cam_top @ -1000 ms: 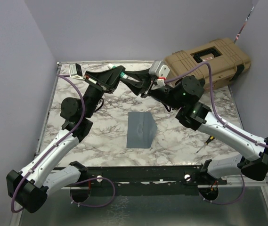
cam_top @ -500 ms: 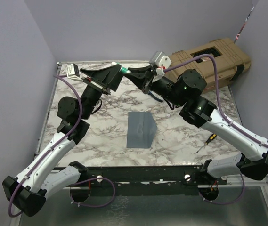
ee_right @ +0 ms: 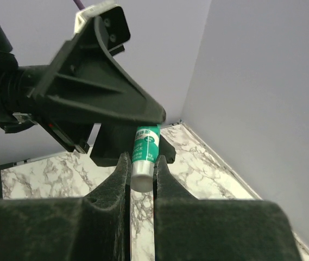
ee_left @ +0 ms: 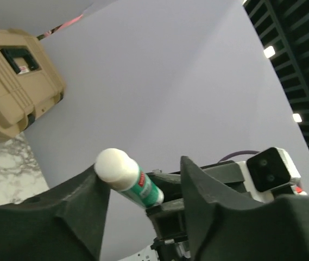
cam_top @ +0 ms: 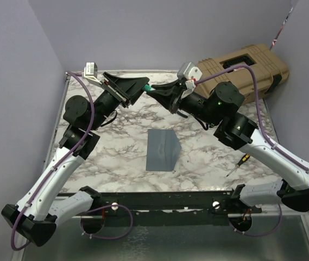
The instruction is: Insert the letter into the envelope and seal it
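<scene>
The slate grey-blue envelope [cam_top: 162, 150] lies flat mid-table, its flap point toward the right. The cream letter is not in view. Both grippers meet in the air above the table's far edge. My right gripper [cam_top: 154, 92] [ee_right: 142, 163] is shut on the white base of a green-and-white glue stick [cam_top: 147, 87] [ee_right: 145, 145]. My left gripper [cam_top: 142, 86] [ee_left: 143, 166] is open around the stick's other end. The stick's white cap [ee_left: 113, 165] touches one left finger, and the other finger stands apart from it.
A tan hard case [cam_top: 241, 68] sits at the far right corner. A small screwdriver [cam_top: 237, 165] lies on the marble to the right of the envelope. Lilac walls close in the left, back and right sides.
Both arms have barely moved. The left wrist has turned a little. The fingertips stay together at the glue stick. The envelope has not moved.
</scene>
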`<state>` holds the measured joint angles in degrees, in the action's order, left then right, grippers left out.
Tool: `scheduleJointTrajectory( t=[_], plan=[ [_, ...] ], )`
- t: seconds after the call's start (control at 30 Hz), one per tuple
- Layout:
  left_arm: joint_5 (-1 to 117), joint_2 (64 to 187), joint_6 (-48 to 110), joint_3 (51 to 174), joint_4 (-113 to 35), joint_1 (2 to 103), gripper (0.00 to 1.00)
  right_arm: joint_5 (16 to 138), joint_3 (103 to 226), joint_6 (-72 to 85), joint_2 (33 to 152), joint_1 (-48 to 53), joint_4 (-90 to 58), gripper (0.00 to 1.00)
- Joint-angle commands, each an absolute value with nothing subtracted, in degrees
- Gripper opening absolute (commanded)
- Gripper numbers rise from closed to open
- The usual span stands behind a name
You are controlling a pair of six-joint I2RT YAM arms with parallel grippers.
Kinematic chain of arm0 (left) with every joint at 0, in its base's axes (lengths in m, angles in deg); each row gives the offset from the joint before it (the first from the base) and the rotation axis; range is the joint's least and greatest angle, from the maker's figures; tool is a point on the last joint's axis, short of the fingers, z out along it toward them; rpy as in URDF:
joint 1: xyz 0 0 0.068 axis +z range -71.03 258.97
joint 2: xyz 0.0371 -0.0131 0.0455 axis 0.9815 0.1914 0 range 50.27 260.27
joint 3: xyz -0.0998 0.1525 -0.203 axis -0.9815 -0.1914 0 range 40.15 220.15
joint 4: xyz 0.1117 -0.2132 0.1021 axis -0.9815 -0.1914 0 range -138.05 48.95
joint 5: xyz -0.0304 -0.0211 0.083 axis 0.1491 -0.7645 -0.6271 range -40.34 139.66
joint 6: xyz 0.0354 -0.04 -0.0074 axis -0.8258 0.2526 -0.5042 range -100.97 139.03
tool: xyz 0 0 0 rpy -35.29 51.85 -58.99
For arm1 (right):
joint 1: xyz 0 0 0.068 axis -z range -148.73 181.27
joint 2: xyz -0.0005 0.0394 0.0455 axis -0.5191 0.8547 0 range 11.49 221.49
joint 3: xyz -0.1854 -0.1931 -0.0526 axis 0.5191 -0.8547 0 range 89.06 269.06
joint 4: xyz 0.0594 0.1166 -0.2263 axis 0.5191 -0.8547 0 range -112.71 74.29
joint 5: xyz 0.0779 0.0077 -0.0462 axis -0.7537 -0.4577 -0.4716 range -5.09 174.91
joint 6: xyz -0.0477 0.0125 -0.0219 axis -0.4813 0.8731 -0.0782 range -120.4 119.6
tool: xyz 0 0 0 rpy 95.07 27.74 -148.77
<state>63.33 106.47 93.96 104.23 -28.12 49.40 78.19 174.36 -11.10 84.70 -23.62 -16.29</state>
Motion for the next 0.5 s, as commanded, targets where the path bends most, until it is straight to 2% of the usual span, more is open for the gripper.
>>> scheduleJointTrajectory(
  t=[0.0,0.1,0.23,0.33,0.37,0.43,0.47],
  plan=[
    [68.86,106.58,96.41,105.04,-31.3,50.16,0.44,76.42,173.22,-10.58,83.59,-23.17,-17.99,0.0],
    [71.2,107.58,99.14,105.21,-29.64,50.48,0.31,76.68,172.68,-10.89,83.26,-23.09,-17.6,0.0],
    [72.25,107.85,100.76,105.54,-29.16,50.64,0.18,77.35,171.81,-11.49,82.32,-22.97,-16.26,0.0],
    [72.85,107.75,102.03,105.17,-28.12,50.75,0.14,77.28,171.51,-12.62,81.82,-22.96,-16.24,0.0],
    [73.08,107.68,102.34,104.97,-27.75,50.81,0.17,77.35,171.38,-13.02,81.57,-22.96,-16.24,0.0],
    [72.57,107.17,102.39,104.42,-27.76,50.9,0.42,77.27,170.95,-13.74,81.01,-22.89,-16.24,0.0],
    [72.25,106.81,102.35,104.03,-27.85,50.93,0.49,77.28,170.9,-13.97,80.7,-22.88,-16.24,0.0]
  ],
)
